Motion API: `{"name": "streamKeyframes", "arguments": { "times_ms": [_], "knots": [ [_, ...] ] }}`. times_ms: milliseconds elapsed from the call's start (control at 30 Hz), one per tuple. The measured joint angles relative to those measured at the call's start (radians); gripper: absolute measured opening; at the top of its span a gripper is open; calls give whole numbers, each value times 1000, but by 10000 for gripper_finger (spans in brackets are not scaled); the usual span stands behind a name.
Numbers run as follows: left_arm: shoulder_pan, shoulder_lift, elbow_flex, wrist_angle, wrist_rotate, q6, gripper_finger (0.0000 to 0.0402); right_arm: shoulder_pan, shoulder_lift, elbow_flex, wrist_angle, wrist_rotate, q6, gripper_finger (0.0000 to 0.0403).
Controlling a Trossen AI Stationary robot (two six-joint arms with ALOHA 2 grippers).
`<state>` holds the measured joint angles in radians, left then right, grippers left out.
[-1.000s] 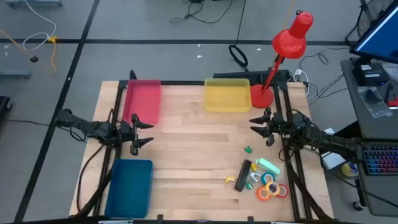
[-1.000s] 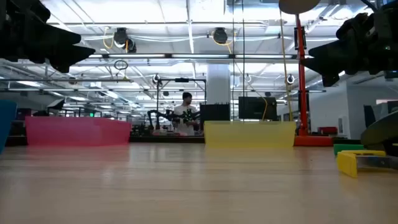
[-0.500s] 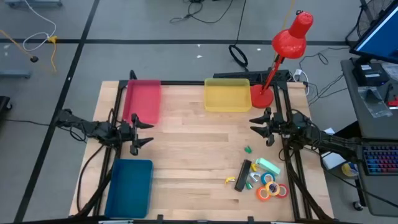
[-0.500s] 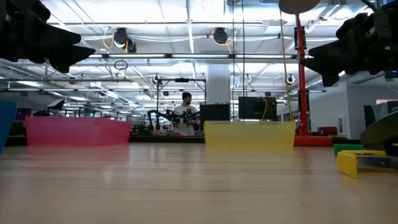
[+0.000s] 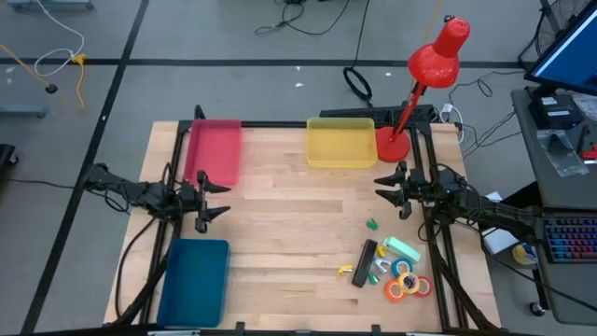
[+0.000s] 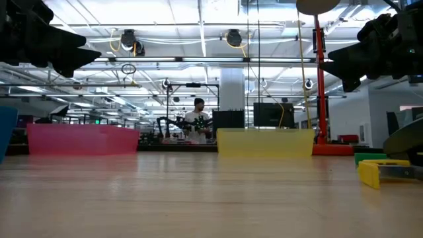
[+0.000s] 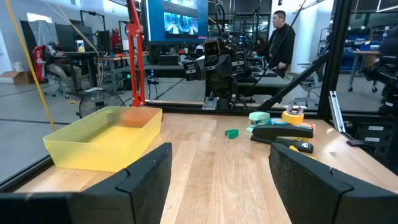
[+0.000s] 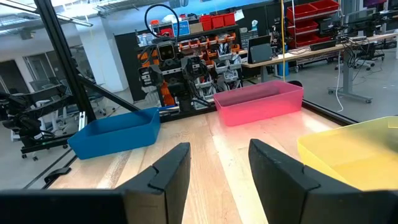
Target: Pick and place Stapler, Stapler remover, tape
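Near edge, right side: tape rolls [image 5: 408,283] clustered beside black stapler [image 5: 365,262] and mint-green stapler, all lying on wooden table [image 5: 280,215]. Mid-table, left edge: left gripper [image 5: 211,201] raised clear of surface, arm level, pointing inward, fingers spread, grasping nothing. Opposite, right edge: right gripper [image 5: 384,187], likewise level and facing inward, fingers parted, empty. Far edge: pink tray [image 5: 214,151], yellow tray [image 5: 340,143]; blue tray [image 5: 195,280] at near left
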<state>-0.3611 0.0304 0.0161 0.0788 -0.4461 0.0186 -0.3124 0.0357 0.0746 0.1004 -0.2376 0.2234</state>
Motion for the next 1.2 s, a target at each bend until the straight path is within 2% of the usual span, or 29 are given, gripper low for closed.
{"name": "streamKeyframes", "arguments": {
  "times_ms": [400,567,700,967,1200],
  "knots": [
    [0,0,0,0,0,0,269,0,0,0,0,0,-2,155],
    [0,0,0,0,0,0,269,0,0,0,0,1,-136,155],
    [0,0,0,0,0,0,269,0,0,0,0,1,-161,155],
    [0,0,0,0,0,0,269,0,0,0,0,1,-85,155],
    [0,0,0,0,0,0,269,0,0,0,6,1,64,155]
  ]
}}
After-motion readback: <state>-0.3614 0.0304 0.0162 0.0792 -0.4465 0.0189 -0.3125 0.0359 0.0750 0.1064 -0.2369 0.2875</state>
